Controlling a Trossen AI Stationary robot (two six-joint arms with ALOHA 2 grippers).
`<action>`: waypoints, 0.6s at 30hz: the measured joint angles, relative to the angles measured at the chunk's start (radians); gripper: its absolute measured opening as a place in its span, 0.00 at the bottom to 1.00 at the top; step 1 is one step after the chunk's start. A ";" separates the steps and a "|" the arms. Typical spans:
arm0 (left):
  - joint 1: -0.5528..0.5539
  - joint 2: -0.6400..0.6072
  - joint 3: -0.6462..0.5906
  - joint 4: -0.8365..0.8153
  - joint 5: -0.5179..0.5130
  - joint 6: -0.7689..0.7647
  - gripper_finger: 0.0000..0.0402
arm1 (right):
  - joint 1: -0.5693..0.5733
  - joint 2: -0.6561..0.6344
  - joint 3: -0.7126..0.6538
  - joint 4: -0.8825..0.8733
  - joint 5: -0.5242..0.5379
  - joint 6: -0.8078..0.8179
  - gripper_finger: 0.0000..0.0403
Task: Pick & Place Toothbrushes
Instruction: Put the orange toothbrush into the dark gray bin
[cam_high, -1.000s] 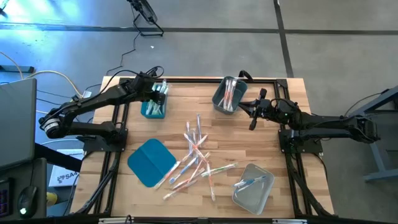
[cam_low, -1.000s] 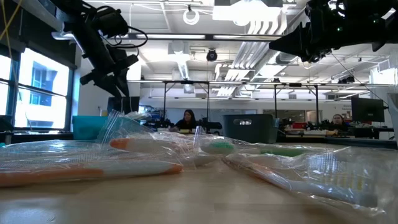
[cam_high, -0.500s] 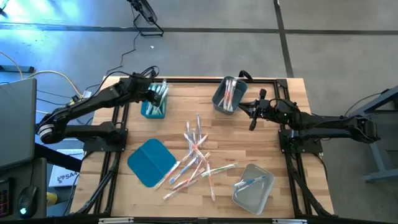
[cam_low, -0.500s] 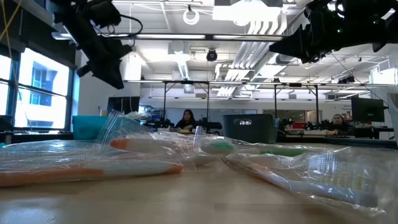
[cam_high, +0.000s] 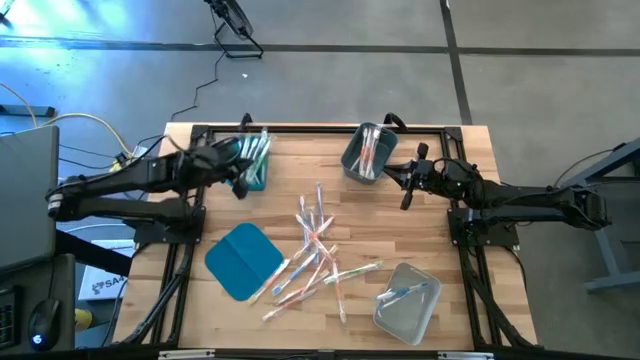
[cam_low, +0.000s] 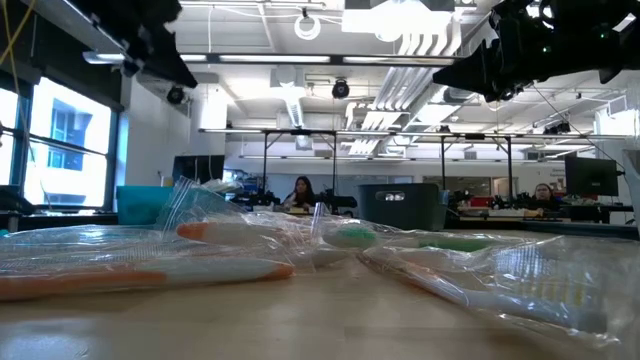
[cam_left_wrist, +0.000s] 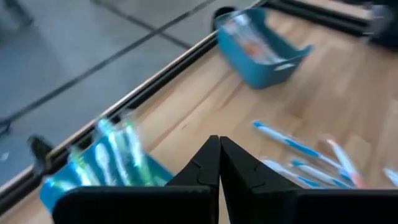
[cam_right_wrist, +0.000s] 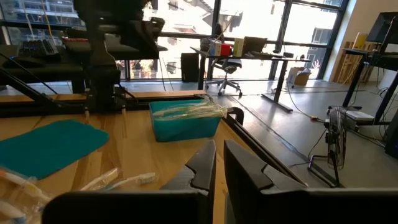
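Observation:
A loose pile of toothbrushes (cam_high: 315, 250) lies on the wooden table's middle. More stand in the teal bin (cam_high: 250, 162) at the far left and in the grey bin (cam_high: 365, 152) at the far middle. One blue toothbrush lies in the clear bin (cam_high: 408, 300) at the near right. My left gripper (cam_high: 241, 186) hangs shut and empty just near and left of the teal bin (cam_left_wrist: 106, 171); its fingers (cam_left_wrist: 219, 163) are closed together. My right gripper (cam_high: 392, 172) waits shut and empty, level, beside the grey bin's right side.
A flat teal lid (cam_high: 243, 260) lies at the near left, beside the pile. A black frame (cam_high: 300, 128) runs along the table's far and side edges. Bare wood shows between the teal bin and the pile. People sit at desks in the room beyond.
My left gripper has drawn back from above the teal bin toward the table's left and near edges. It has risen, rolled a little and shut with nothing in it. The bins and toothbrushes lie as before.

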 joint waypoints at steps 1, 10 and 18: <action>-0.031 -0.009 0.000 0.001 -0.009 0.009 0.00 | 0.000 0.000 0.000 0.000 0.000 0.000 0.06; -0.251 -0.006 0.000 0.024 -0.061 0.080 0.00 | 0.000 0.000 0.000 0.000 0.000 0.002 0.06; -0.314 -0.002 -0.014 0.113 -0.058 0.171 0.00 | 0.000 0.000 0.000 0.001 0.000 0.002 0.06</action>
